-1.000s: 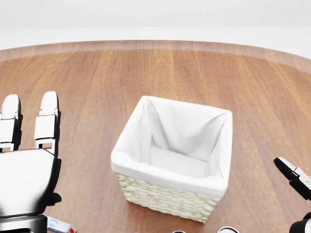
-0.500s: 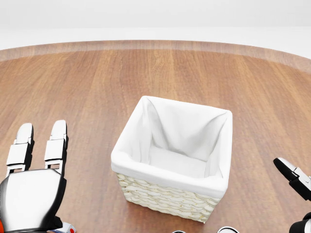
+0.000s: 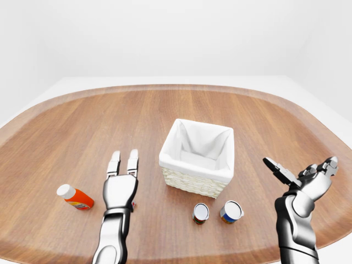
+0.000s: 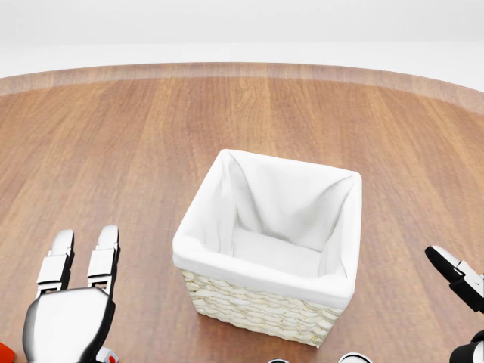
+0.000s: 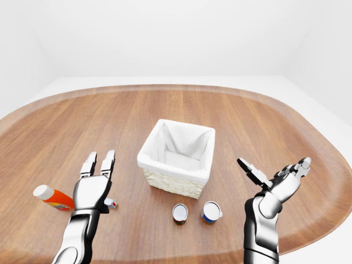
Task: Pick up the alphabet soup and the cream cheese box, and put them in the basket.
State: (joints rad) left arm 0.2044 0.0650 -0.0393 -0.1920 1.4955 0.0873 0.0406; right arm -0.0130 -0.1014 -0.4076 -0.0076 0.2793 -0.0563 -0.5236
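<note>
Your left hand has dropped lower in the head view; the basket and both cans sit where they were.

Your left hand (image 3: pixel 121 190) has slid down toward the bottom edge of the head view over the last second, its fingers (image 4: pixel 104 257) straight and spread flat over the tabletop (image 3: pixel 82 126), gripping nothing. A small white box with a red mark (image 5: pixel 111 203), likely the cream cheese box, peeks out just beside that hand. Your right hand (image 5: pixel 278 179) is unchanged, raised near the tabletop's right edge with fingers splayed. The basket (image 4: pixel 257 302) stands mid-tabletop with only its white liner showing inside. Two cans (image 3: pixel 201 213) stand upright between it and the near edge; I cannot tell which is the alphabet soup. An orange bottle (image 3: pixel 76 197) lies toward the left edge.
</note>
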